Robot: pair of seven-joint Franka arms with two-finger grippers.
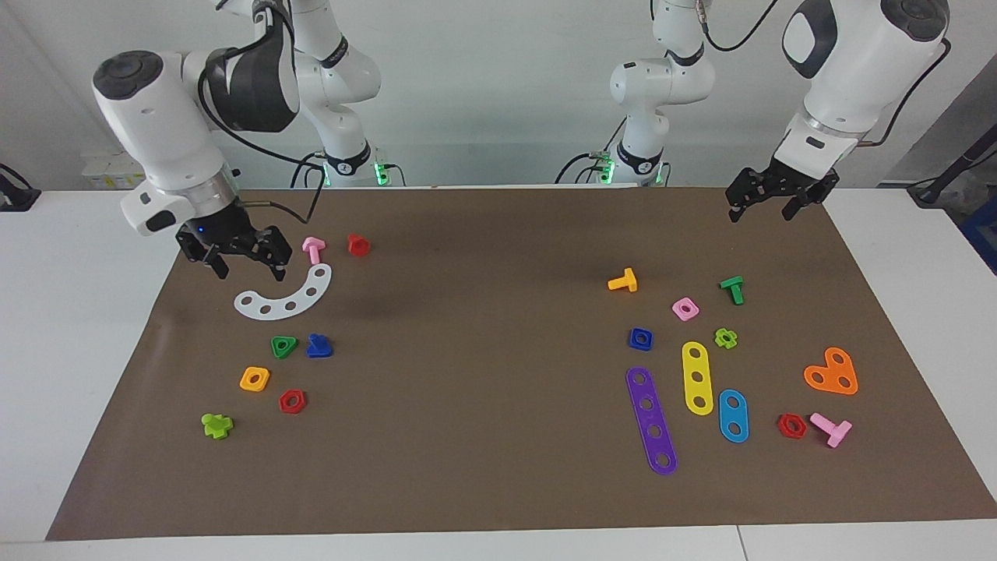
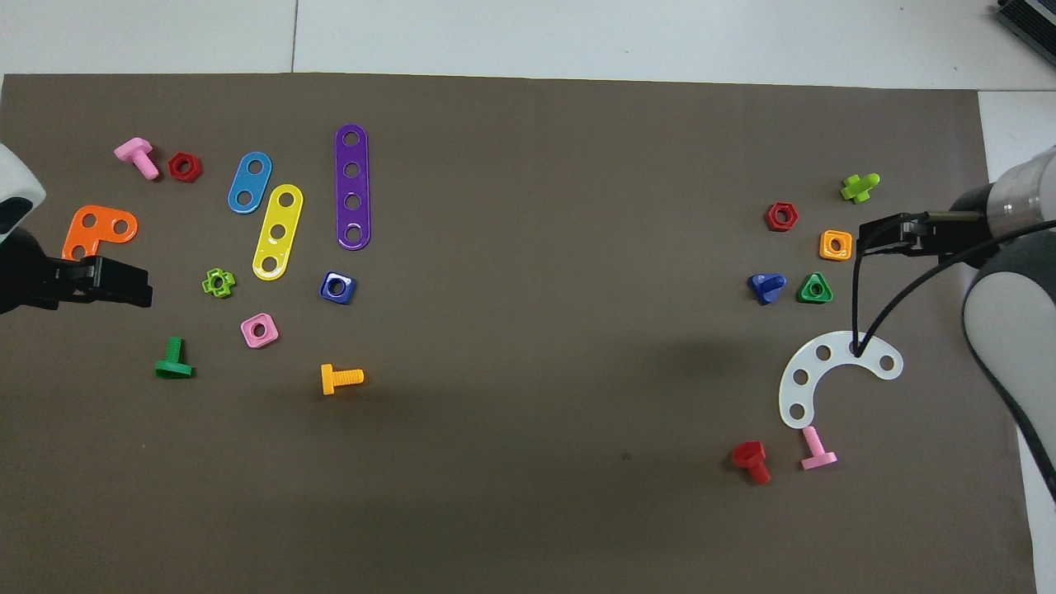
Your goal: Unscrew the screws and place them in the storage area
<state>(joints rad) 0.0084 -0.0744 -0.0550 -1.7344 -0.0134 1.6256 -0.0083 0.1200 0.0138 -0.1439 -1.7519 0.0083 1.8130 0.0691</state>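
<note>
The jaws of the right gripper (image 1: 243,261) are spread and hold nothing, hanging over the mat by the white curved plate (image 1: 285,298) at the right arm's end of the bench (image 1: 47,312). The dark-blue screw (image 1: 318,346) lies free on the brown mat (image 1: 483,389), just beside the green triangular nut (image 1: 283,347) and near the orange square nut (image 1: 255,379) and red hexagonal nut (image 1: 292,401), so it appears to be set down in the storage area already. The release is best finished by a straight lift clear, so that neither the screw nor the plate is brushed. The left gripper (image 1: 767,204) waits with its jaws spread as well, over the mat at the left arm's end, well apart from the green bolt (image 1: 732,289).
</note>
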